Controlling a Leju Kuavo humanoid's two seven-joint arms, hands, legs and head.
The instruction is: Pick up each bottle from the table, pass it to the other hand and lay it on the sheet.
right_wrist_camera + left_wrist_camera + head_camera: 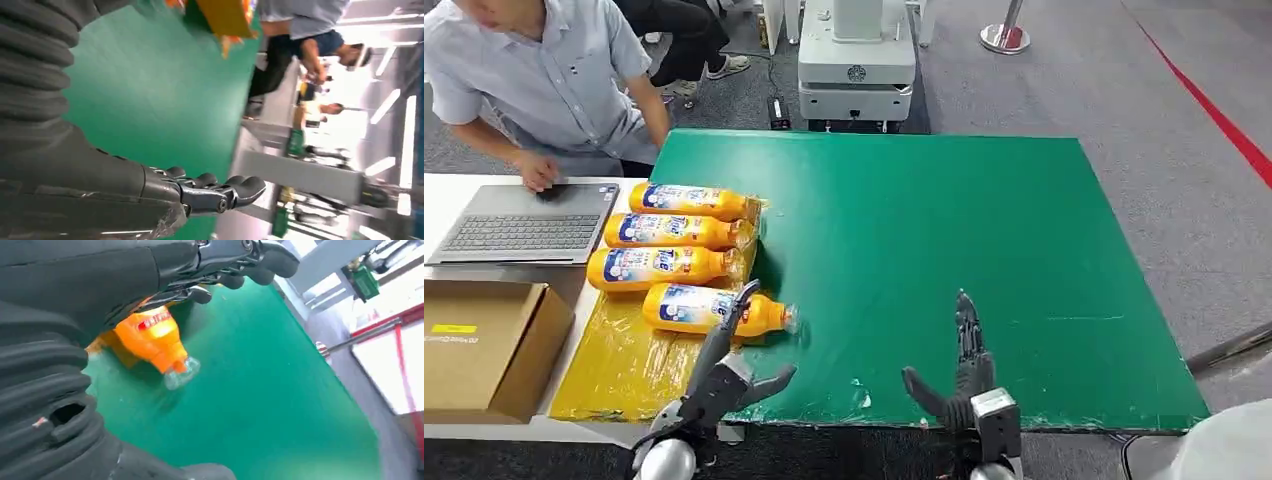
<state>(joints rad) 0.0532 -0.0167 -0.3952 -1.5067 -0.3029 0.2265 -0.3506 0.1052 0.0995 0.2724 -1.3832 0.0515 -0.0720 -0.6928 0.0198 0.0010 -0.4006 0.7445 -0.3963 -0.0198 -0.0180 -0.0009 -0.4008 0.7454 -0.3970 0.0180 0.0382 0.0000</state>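
Bottles (686, 250) lying on yellow sheet (614, 370), four in a row. Left hand (724, 375) spread just over nearest bottle (714, 308) at 11 o'clock, gripping nothing. Right hand (959, 385) splayed, empty.

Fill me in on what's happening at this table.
A humanoid robot is laying orange bottles on a yellow sheet at the left edge of a green table. Four bottles lie there side by side; the nearest bottle pokes its cap onto the green. The left hand hovers open just by that bottle, holding nothing. The right hand is open over bare green. A person works at a laptop beside the table.
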